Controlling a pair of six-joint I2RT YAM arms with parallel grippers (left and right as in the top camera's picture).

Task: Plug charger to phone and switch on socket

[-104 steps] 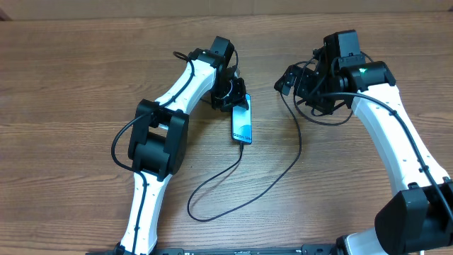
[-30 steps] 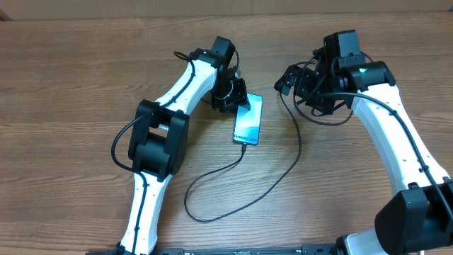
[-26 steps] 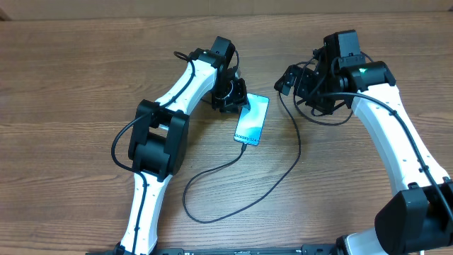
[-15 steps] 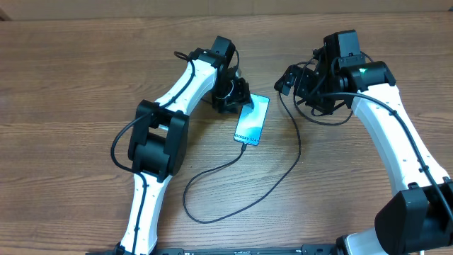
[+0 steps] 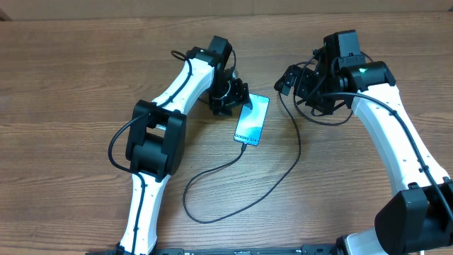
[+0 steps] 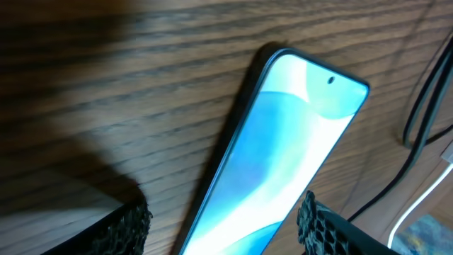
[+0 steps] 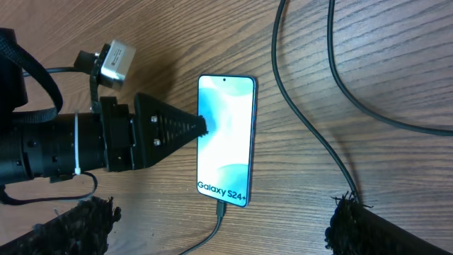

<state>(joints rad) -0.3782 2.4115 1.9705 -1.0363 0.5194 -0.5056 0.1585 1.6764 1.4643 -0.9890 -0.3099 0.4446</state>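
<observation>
The phone point(image 5: 253, 119) lies flat on the wooden table, its cyan screen up and reading "Galaxy S24+" point(image 7: 226, 134). The charger, a thin black cable point(image 5: 297, 152), has its connector point(image 7: 221, 210) seated in the phone's lower end. From there it loops toward the table's front and back up to the right. My left gripper point(image 6: 223, 227) is open, with a finger either side of the phone point(image 6: 283, 156) and wood showing between the left finger point(image 6: 131, 223) and the phone's edge. My right gripper point(image 7: 219, 227) hangs open above the table, holding nothing. The socket is out of view.
Bare wooden table point(image 5: 71, 85) surrounds the phone. The left arm point(image 7: 64, 152) and its wrist camera lie just left of the phone in the right wrist view. Two strands of black cable point(image 7: 368, 113) run across the wood to the right of the phone.
The phone has tipped from partly on edge to flat, screen up. The left jaws have opened off it, and that arm has shifted slightly left. The right arm is still.
</observation>
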